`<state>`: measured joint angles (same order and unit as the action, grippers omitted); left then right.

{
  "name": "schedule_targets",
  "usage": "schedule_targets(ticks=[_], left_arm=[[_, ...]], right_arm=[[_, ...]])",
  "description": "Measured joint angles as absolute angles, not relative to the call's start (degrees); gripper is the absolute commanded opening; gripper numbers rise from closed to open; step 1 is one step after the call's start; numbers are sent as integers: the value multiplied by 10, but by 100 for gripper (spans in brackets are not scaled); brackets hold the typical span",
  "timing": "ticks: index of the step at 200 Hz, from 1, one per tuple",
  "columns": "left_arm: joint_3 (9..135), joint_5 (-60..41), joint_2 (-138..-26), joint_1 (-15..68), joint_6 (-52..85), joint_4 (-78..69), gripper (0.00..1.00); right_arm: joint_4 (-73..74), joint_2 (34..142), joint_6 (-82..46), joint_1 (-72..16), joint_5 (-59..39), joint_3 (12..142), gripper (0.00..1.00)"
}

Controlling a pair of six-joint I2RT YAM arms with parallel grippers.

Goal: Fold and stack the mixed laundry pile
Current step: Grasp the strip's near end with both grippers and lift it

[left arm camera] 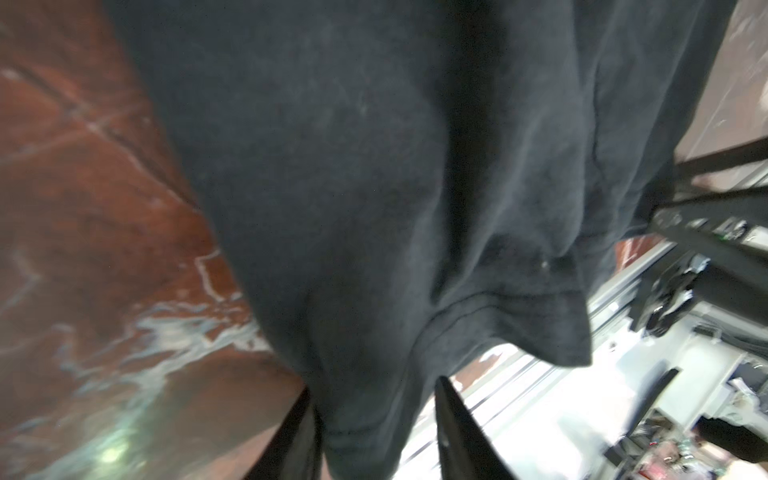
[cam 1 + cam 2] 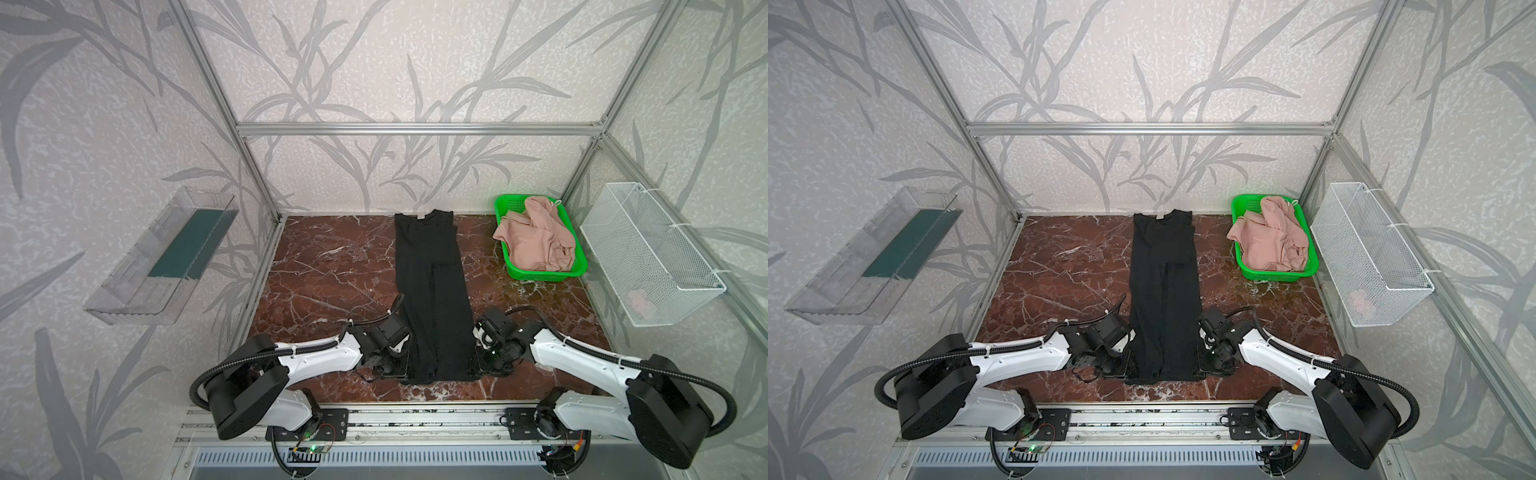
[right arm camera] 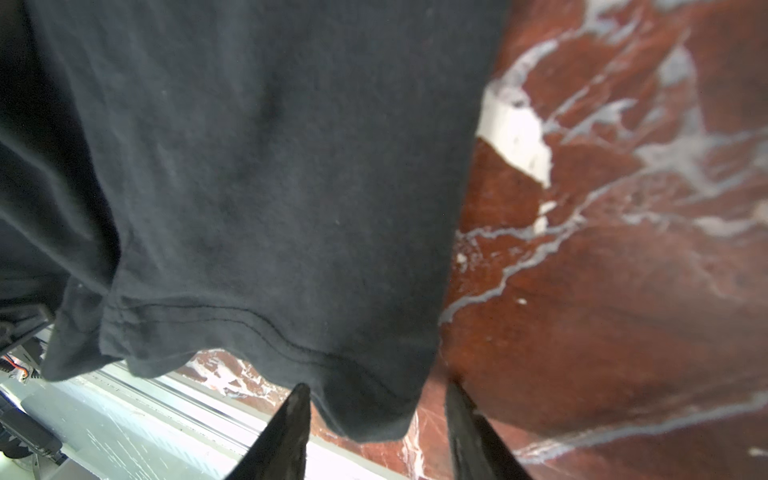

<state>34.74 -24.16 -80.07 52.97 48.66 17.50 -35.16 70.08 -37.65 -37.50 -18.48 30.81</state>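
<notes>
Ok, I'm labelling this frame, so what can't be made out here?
Pinkish lump in the white wire basket, both top views: too small, veiled by mesh.
Anything under the pink garment in the green basket, top views: covered.
Neck label of the black T-shirt, top views: too small to read.

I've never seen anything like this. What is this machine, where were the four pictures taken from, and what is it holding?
The machine is two robot arms, a left arm and a right arm, at a marble table. Two pictures look down from overhead; the two close-ups come from cameras on the arms' wrists. A black T-shirt, folded into a long strip, lies on the table. Pink clothing sits in a green basket. The left fingers and right fingers each straddle a near corner of the shirt's hem, not yet pinching it.
</notes>
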Motion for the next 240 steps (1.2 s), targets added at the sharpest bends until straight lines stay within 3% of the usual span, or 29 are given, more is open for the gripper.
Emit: schedule_targets(ticks=[19, 45, 68, 131, 240], left_arm=[[342, -240, -804, 534, 501, 164, 15], [331, -232, -795, 536, 515, 160, 6], [331, -216, -782, 538, 521, 176, 4], [332, -177, -766, 551, 528, 214, 0], [397, -116, -696, 659, 605, 406, 0]], right_arm=[[-342, 701, -381, -375, -183, 304, 43], [-332, 701, -382, -375, -183, 300, 34], [-322, 700, -382, -375, -185, 293, 16], [-324, 674, -383, -400, -183, 278, 2], [-493, 534, -420, -497, -100, 333, 0]])
